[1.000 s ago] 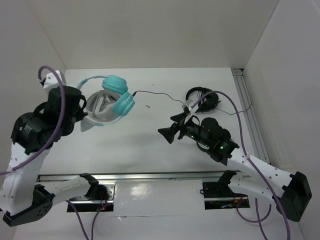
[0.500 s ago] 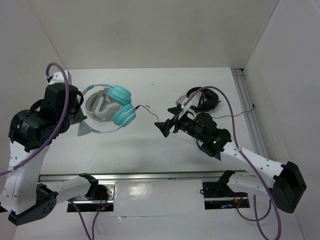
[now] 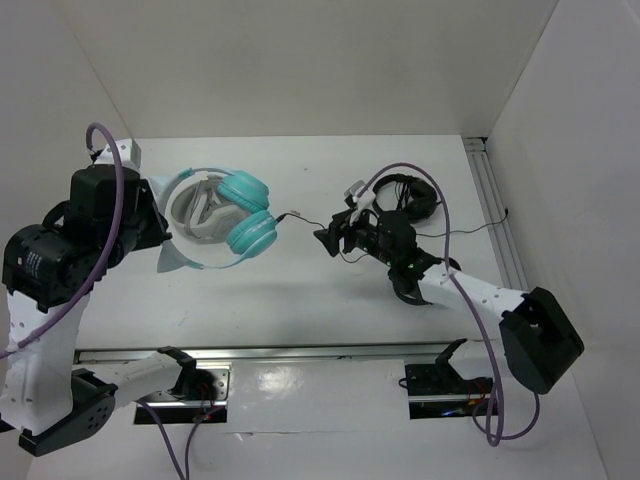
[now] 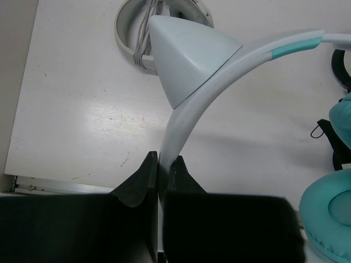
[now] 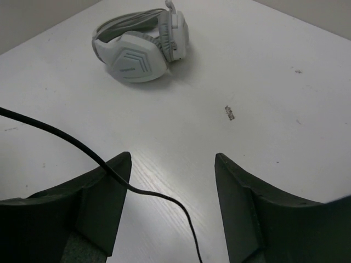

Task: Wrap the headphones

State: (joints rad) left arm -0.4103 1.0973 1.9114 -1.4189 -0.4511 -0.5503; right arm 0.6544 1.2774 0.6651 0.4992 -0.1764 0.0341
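Having slid forward, the open right gripper (image 5: 171, 164) may miss the black cable (image 5: 55, 136) crossing one finger, while the left gripper (image 4: 160, 164) clamps the headband (image 4: 181, 115) of the headphones (image 3: 250, 215) at centre-left.

Headphones (image 3: 252, 232): teal cups, pale blue-white band, black cable. Bulky headset (image 5: 137, 55): grey-white.

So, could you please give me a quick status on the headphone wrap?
Left gripper shut on headband of the headphones. Right gripper open, black cable running between its fingers, ungripped. Grey-white headphones close beside them.
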